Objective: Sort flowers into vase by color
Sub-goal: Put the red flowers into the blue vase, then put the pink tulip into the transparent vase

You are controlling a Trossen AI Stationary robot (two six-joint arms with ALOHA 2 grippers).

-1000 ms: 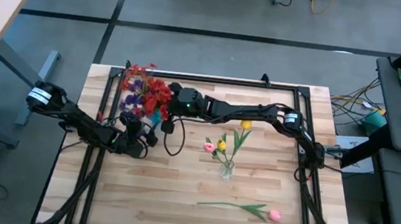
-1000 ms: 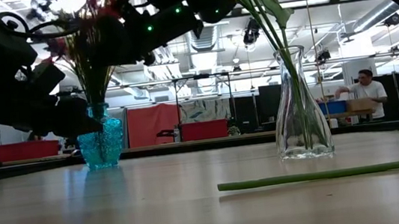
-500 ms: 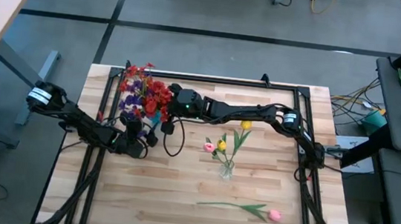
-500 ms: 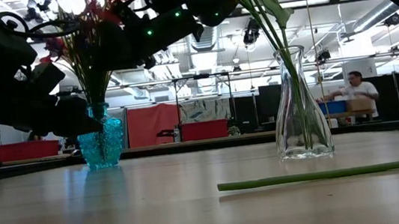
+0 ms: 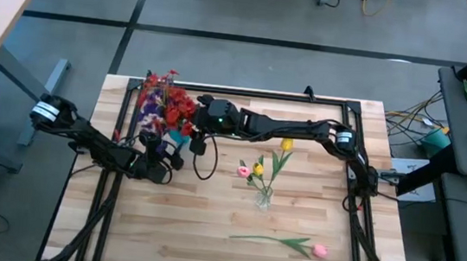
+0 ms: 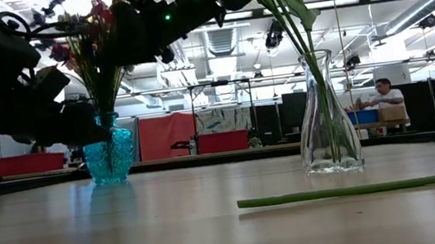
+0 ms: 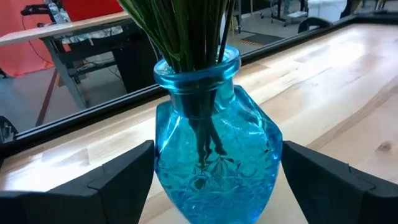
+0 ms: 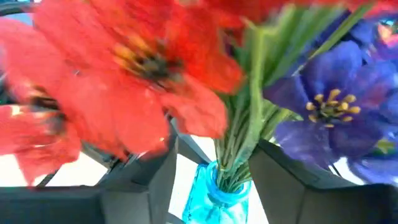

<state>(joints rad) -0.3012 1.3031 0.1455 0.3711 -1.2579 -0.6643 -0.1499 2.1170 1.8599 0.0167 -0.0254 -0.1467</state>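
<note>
High view: we see the wooden counter (image 5: 206, 223) with both dark arms meeting at its far left part. Landmark is the blue vase (image 7: 214, 149); it stands near the counter's far left corner, holding the red and purple flowers (image 5: 166, 106), stems bunched in its neck. The left gripper (image 7: 214, 186) sits around the blue vase low down, fingers (image 7: 112, 186) spread either side of the glass, pressing on it, so holding it. The right gripper (image 8: 211, 168) hangs above the blue vase among the blooms; we see its fingers apart around the green stems, with a gap, nothing clamped. Right of the blue vase, well apart, a clear vase (image 6: 328, 117) holds yellow and pink buds (image 5: 286, 145). Nearer the front edge than the clear vase, one pink flower (image 5: 319, 251) lies flat on the counter, its stem (image 6: 365, 189) pointing toward the blue vase side. Low view: a person (image 6: 383, 99) stands far behind.
</note>
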